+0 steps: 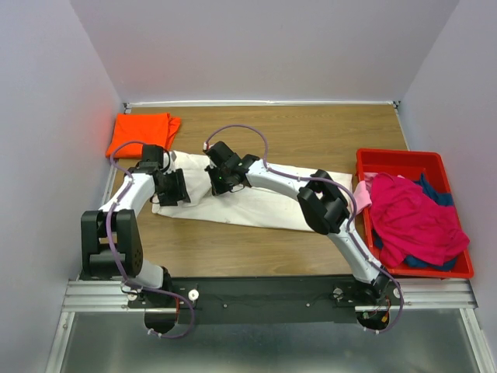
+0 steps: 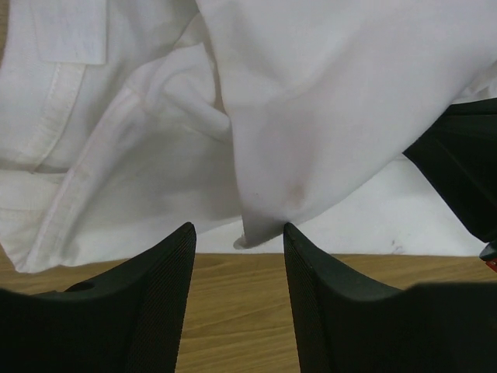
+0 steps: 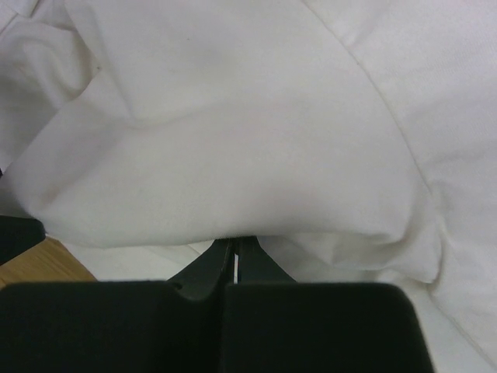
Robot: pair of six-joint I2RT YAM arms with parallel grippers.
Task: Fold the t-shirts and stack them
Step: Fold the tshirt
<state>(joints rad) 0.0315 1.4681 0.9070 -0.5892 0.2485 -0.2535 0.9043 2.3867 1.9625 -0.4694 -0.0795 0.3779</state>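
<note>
Cream shirt (image 1: 256, 206) on wooden table (image 1: 311, 140), pale walls (image 1: 272, 47); right hand (image 3: 234, 255) pinching it, left hand (image 2: 239, 241) apart.

A fold of the white shirt (image 3: 233, 140) is covering the tips of the right gripper (image 3: 235, 252), and the picture's edges are cutting the cloth off on every side. In the bin (image 1: 400, 158), the magenta shirt (image 1: 411, 221) is burying most of the blue shirt (image 1: 436, 193). The right arm (image 1: 334, 206) is hiding part of the pink shirt (image 1: 363, 194).
</note>
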